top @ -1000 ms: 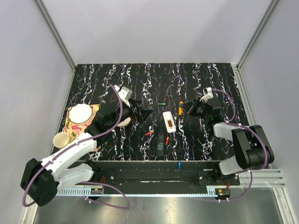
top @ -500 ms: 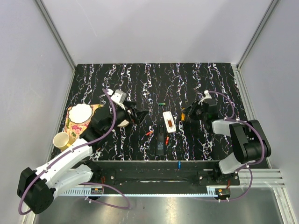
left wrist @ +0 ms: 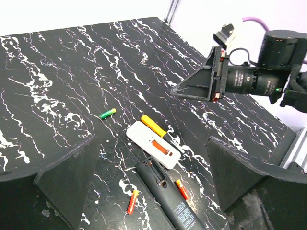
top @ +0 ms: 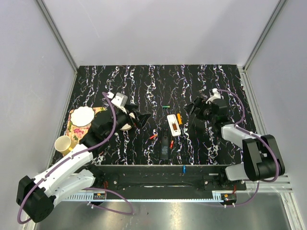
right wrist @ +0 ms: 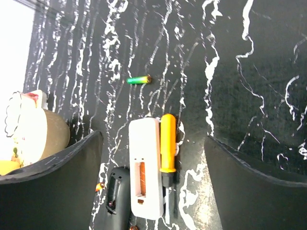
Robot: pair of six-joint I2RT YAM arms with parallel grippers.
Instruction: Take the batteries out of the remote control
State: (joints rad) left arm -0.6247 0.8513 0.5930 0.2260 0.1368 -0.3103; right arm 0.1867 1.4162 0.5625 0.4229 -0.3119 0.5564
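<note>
**Both pincers released beside the white remote**

The remote control (top: 173, 125) lies flat near the middle of the bench (top: 96, 81), slot face up, between the two arms. An orange stick (top: 179, 118) lies along its right side, touching it. The green battery (top: 166, 106) rests alone on the bench, a little beyond the remote's far end. The blue battery (top: 184, 169) sits well apart from it, on the black rail (top: 144, 175) at the near edge.

The left pincer (top: 143, 118) hangs to the left of the remote, its fingers spread wide with nothing in them. The right pincer (top: 190, 114) hovers just right of the stick, likewise spread wide and empty.

A black remote (top: 164, 146) lies just on the near side of the white one, with two small orange-red cells (top: 153, 136) close by it.
</note>
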